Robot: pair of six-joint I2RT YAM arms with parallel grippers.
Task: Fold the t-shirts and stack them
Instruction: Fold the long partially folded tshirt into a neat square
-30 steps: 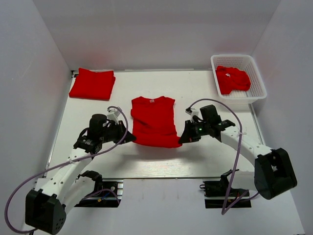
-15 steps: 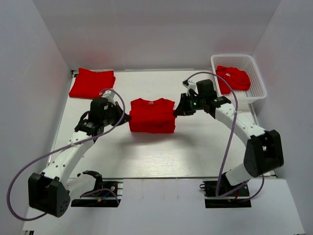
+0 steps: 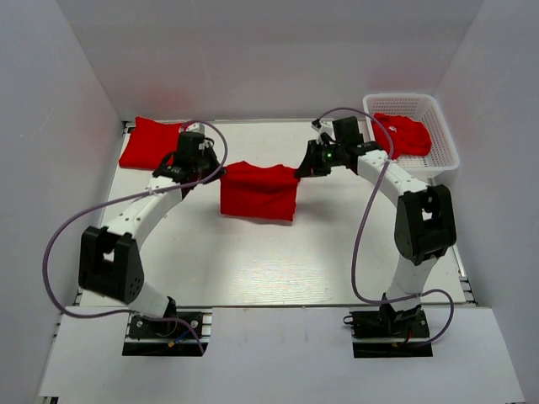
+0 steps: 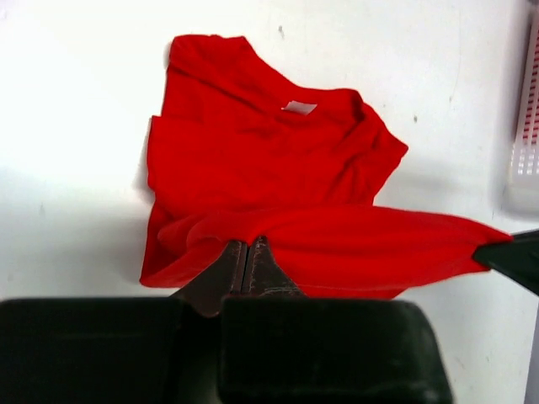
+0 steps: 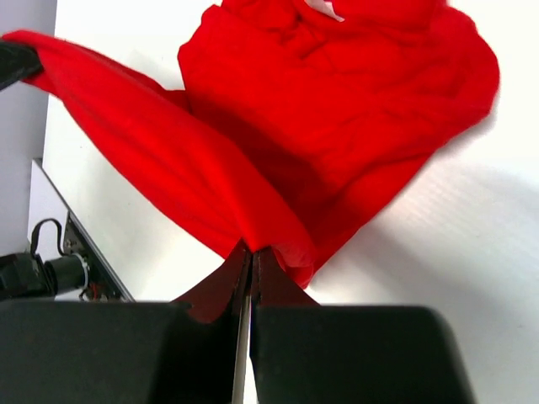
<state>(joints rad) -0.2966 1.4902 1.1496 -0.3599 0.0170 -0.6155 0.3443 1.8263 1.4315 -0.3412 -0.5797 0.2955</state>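
A red t-shirt lies at the middle back of the table, its near hem lifted and carried over toward the collar. My left gripper is shut on the hem's left corner; the shirt fills the left wrist view above my left gripper. My right gripper is shut on the hem's right corner, with the cloth draped ahead of my right gripper. A folded red t-shirt lies at the back left. Another crumpled red t-shirt sits in the basket.
A white mesh basket stands at the back right corner; its edge shows in the left wrist view. White walls close in the table on three sides. A cable and bracket show at the table's edge in the right wrist view.
Both grippers have carried the shirt's near hem away from me toward the collar, folding the shirt in half. Both arms are now stretched far back.
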